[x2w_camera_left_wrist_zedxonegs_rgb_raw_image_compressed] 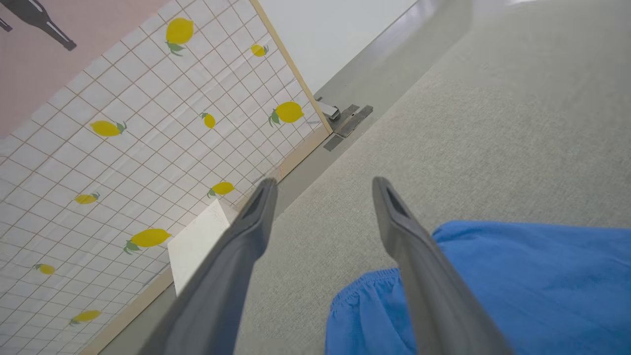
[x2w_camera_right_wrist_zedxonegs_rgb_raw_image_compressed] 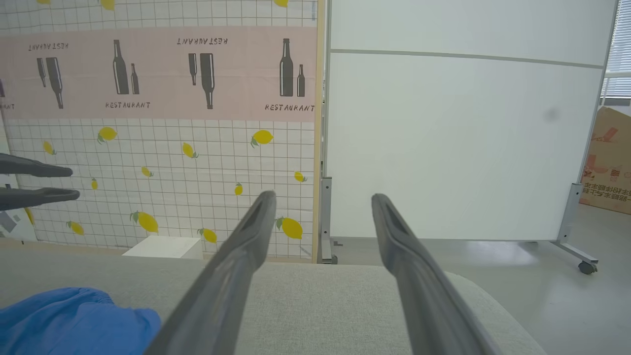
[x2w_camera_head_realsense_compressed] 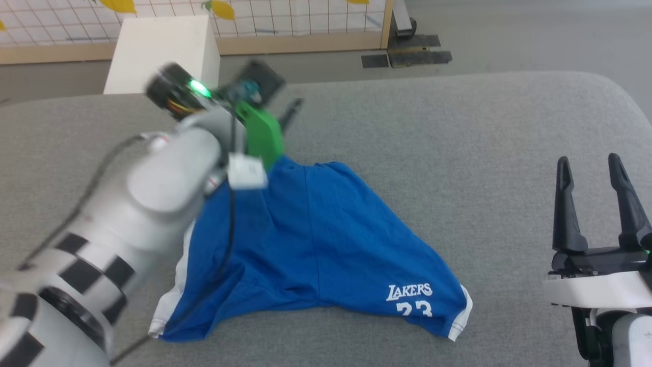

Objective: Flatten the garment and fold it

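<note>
The garment (x2w_camera_head_realsense_compressed: 316,239), royal-blue shorts with white side stripes and a white "LAKERS 23" print, lies spread in a rough triangle on the grey padded surface (x2w_camera_head_realsense_compressed: 458,132). My left arm reaches over its left part, and my left gripper (x2w_camera_head_realsense_compressed: 290,114) hangs just past the garment's far tip, blurred. The left wrist view shows that gripper (x2w_camera_left_wrist_zedxonegs_rgb_raw_image_compressed: 320,185) open and empty, with the gathered waistband (x2w_camera_left_wrist_zedxonegs_rgb_raw_image_compressed: 374,291) lying below its fingers. My right gripper (x2w_camera_head_realsense_compressed: 593,168) stands open and empty at the lower right, well clear of the garment. The right wrist view has the garment (x2w_camera_right_wrist_zedxonegs_rgb_raw_image_compressed: 74,320) at lower left.
A white box (x2w_camera_head_realsense_compressed: 160,51) stands behind the surface's far edge, before a lemon-patterned partition (x2w_camera_head_realsense_compressed: 305,20). The surface's right corner is rounded (x2w_camera_head_realsense_compressed: 626,102). A white panel on wheels (x2w_camera_right_wrist_zedxonegs_rgb_raw_image_compressed: 458,148) stands beyond, with a cardboard box (x2w_camera_right_wrist_zedxonegs_rgb_raw_image_compressed: 609,162) at far right.
</note>
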Robot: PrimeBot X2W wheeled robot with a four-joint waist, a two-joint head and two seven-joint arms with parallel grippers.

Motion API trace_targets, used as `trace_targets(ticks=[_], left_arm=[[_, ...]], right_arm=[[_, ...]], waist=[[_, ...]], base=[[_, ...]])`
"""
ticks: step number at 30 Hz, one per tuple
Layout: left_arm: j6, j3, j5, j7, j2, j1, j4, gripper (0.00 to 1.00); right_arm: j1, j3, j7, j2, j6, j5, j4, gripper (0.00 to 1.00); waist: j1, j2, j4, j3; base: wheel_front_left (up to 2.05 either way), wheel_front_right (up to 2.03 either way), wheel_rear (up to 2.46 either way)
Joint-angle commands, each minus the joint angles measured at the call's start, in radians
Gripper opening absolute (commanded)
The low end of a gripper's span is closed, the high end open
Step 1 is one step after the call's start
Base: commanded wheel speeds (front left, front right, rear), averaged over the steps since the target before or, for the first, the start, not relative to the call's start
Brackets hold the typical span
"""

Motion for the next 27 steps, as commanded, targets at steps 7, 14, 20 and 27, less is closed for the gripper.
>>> trace_targets(ticks=[7,14,20,27], left_arm=[[-0.017,-0.126,-0.228,0.448,0.097,-0.116,-0.014,1.00],[-0.017,-0.153,-0.293,0.708,0.189,-0.171,-0.141,1.00],[-0.017,-0.155,-0.255,0.804,0.214,-0.156,-0.159,1.00],[-0.017,-0.155,-0.250,0.874,0.234,-0.088,-0.175,0.35]], right_arm=[[-0.069,0.010,-0.005,0.000,-0.002,0.030,-0.008,1.00],[-0.118,0.015,-0.005,0.000,-0.002,0.048,-0.014,1.00],[-0.154,0.030,-0.005,0.000,-0.002,0.065,-0.020,1.00],[-0.169,0.026,-0.005,0.000,-0.002,0.072,-0.022,1.00]], waist=[[0.0000,0.0000,-0.097,0.150],[0.0000,0.0000,-0.152,0.243],[0.0000,0.0000,-0.191,0.306],[0.0000,0.0000,-0.202,0.334]], base=[[0.00,0.00,0.00],[0.00,0.00,0.00],[0.00,0.00,0.00],[0.00,0.00,0.00]])
